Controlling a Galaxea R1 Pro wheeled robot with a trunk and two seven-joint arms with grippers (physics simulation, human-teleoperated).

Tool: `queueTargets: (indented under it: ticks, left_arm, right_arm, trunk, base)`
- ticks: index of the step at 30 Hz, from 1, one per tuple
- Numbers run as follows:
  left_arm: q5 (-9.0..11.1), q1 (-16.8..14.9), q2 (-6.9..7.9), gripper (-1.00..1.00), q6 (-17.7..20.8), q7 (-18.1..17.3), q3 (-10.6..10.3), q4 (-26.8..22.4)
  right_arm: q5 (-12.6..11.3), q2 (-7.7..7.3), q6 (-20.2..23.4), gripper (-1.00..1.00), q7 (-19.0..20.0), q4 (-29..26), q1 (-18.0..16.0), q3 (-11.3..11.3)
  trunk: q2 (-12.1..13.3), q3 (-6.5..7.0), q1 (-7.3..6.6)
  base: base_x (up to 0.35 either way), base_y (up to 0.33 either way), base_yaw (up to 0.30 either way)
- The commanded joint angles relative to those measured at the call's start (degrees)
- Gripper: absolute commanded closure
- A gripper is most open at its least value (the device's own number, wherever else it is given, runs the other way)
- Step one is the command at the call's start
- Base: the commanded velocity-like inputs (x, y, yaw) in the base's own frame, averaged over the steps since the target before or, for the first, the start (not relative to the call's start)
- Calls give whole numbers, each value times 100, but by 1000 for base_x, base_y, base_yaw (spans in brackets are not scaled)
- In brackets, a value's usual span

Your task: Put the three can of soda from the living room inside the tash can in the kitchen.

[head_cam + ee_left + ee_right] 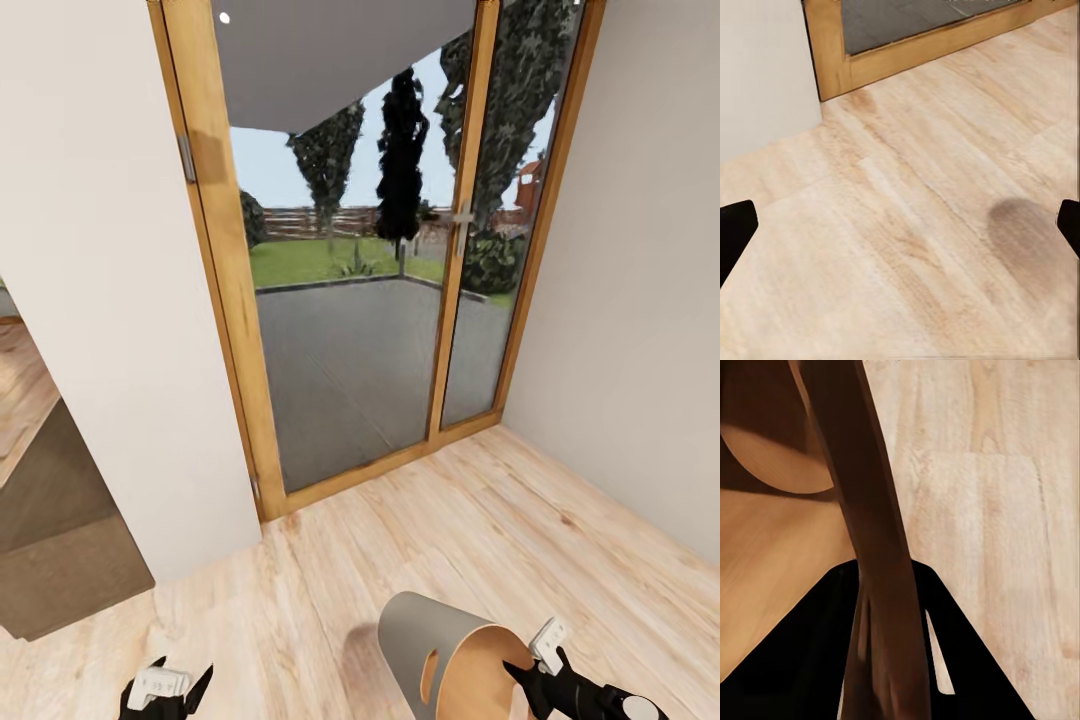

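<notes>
The tash can (430,640) hangs tilted above the floor at the lower right of the head view, grey outside, tan wood inside, its oval handle hole facing me. My right gripper (518,670) is shut on its rim. In the right wrist view the black fingers (960,660) pinch the rim (881,585), with the wooden inside (772,555) beside it. My left gripper (168,690) is open and holds nothing; its fingertips (735,232) stand wide apart over bare floor. The cans of soda are out of view.
Wood-framed glass doors (350,330) stand straight ahead, with a terrace and garden behind them. A white wall (110,300) juts out on the left and another wall (640,300) closes the right. Light wood floor (400,540) lies between. A dark surface (60,540) lies past the left wall's corner.
</notes>
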Motion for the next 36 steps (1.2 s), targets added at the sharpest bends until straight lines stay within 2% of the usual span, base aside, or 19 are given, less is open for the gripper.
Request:
queueTargets:
  ticks: [1,2,3,6,18,30,36]
  left_arm:
    - [1,64,2,-100,-48,-47,1,-42]
    - [1,94,1,-100,-64,-82,3,-63]
    - [1,245,4,-100,-128,-333,18,-147]
    - [1,294,5,-100,-242,-425,29,-154]
    - [36,311,6,-100,-248,-453,70,-107]
    - [28,311,6,-100,-228,-450,71,-90]
    - [17,311,-1,-100,-227,-443,72,-88]
  right_arm:
    - [-40,1,-5,100,-5,-11,-2,-27]
    - [-40,1,-7,100,-5,-11,-2,-28]
    - [-31,0,-10,100,-5,-12,14,-29]
    - [-24,0,-5,100,-5,-12,21,-26]
    - [-46,9,-4,100,-21,-35,24,-22]
    - [-41,44,-2,100,-23,-64,24,-21]
    - [-45,48,3,100,-23,-86,24,-27]
  trunk:
    - [41,19,-23]
    - [82,37,-45]
    - [122,55,-67]
    - [162,73,-89]
    - [162,73,-89]
    - [162,73,-89]
    - [162,73,-89]
  base:
    - [0,0,0]
    - [0,0,0]
    - [0,0,0]
    - [0,0,0]
    - [-33,20,0]
    - [-212,212,165]
    - [-221,226,53]
